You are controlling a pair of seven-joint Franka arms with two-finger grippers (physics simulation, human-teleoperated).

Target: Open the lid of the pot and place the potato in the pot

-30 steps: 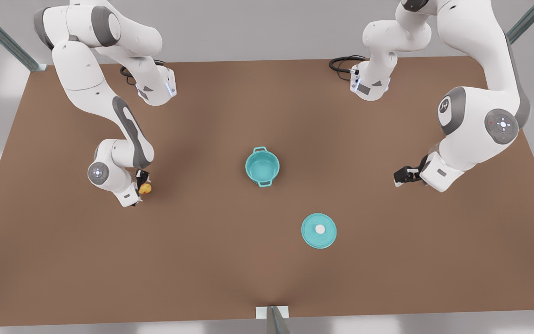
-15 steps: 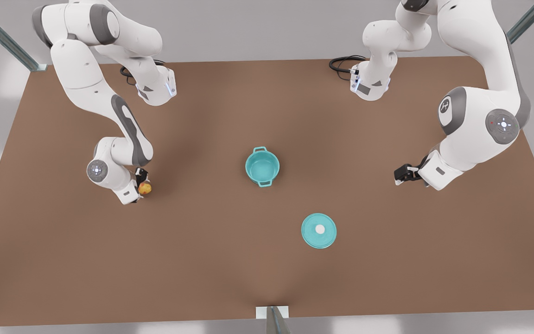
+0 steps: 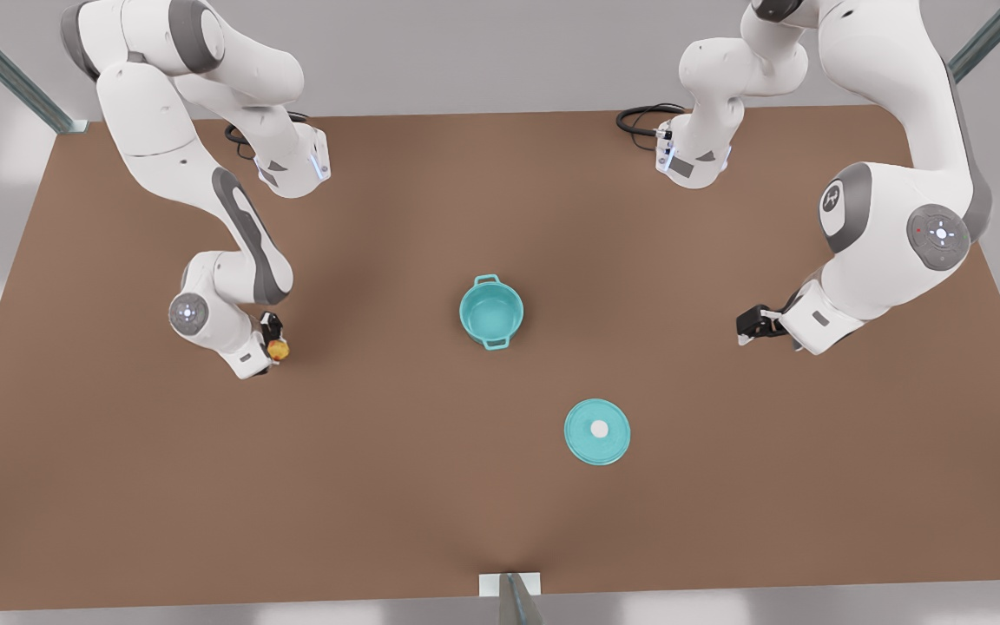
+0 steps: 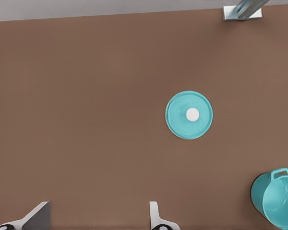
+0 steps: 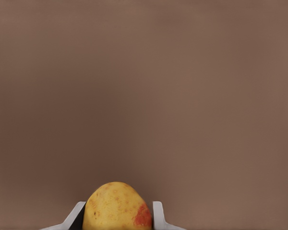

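From the front view I see my right gripper [image 3: 275, 340] at the front view's left, fingers closed on the potato [image 3: 279, 349], with the open pot [image 3: 491, 312] well apart toward the front view's right, at about the same depth on the table [image 3: 430, 521]. So I judge the coming carry runs almost straight across, and this arm is the nearer one to make it. The pot lid [image 3: 597, 431] lies flat on the table, nearer the camera than the pot, clear of that path. My left gripper [image 3: 750, 326] waits at the front view's right. In the left wrist view its fingertips [image 4: 155, 215] stand wide apart and hold nothing, with the lid and the pot's rim [image 4: 273, 197] beyond. In the right wrist view the potato [image 5: 116, 206] sits pinched between both fingers over bare table.
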